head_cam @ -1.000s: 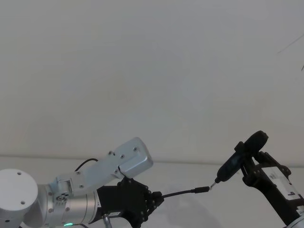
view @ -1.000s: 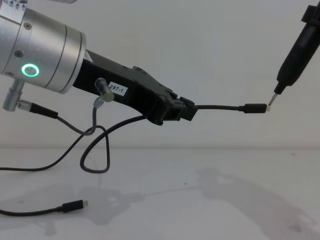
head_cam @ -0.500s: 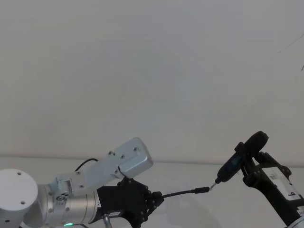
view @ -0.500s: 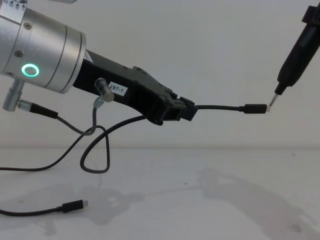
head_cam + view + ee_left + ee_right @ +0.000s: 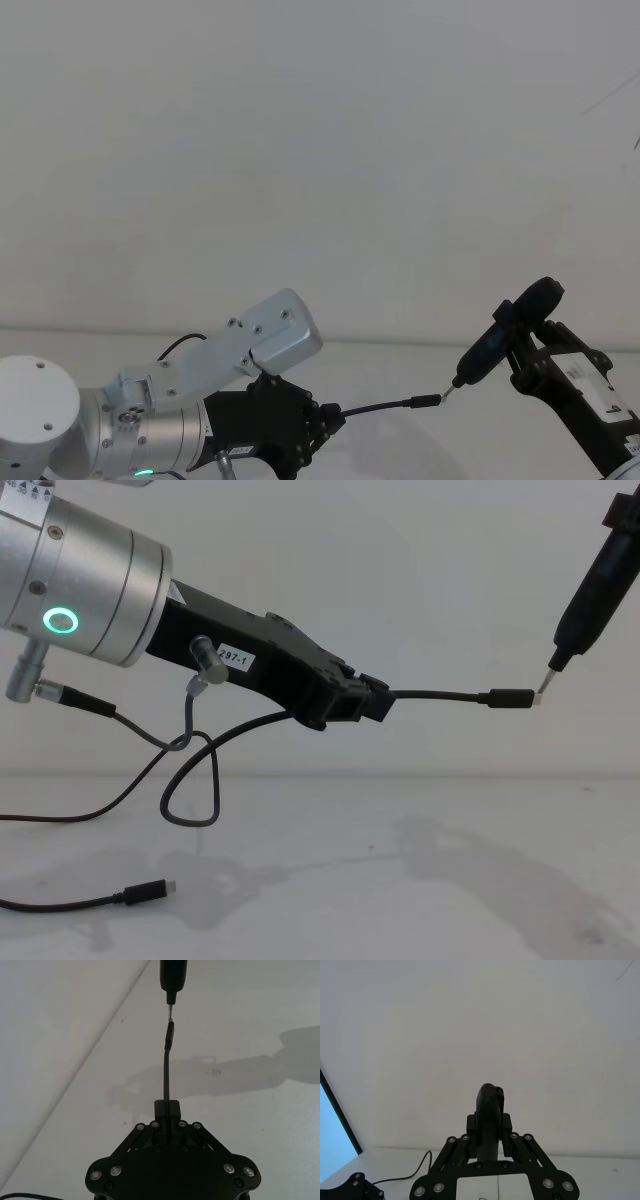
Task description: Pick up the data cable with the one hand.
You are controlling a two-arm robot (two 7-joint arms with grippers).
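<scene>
While nothing has shifted over the past second, the head view shows the left gripper (image 5: 325, 420) pinching the data cable (image 5: 380, 407), plug held out level. Its wrist view shows the plug meeting the pen-like tool (image 5: 173, 975), clamped in the right gripper (image 5: 489, 1130). Chest view: cable lifted above the table (image 5: 420, 880), so the pickup looks done

The data cable (image 5: 440, 693) is black with a silver tip. The left gripper (image 5: 372, 702) is black, with a white label; behind it glows a green ring light (image 5: 62, 620).
</scene>
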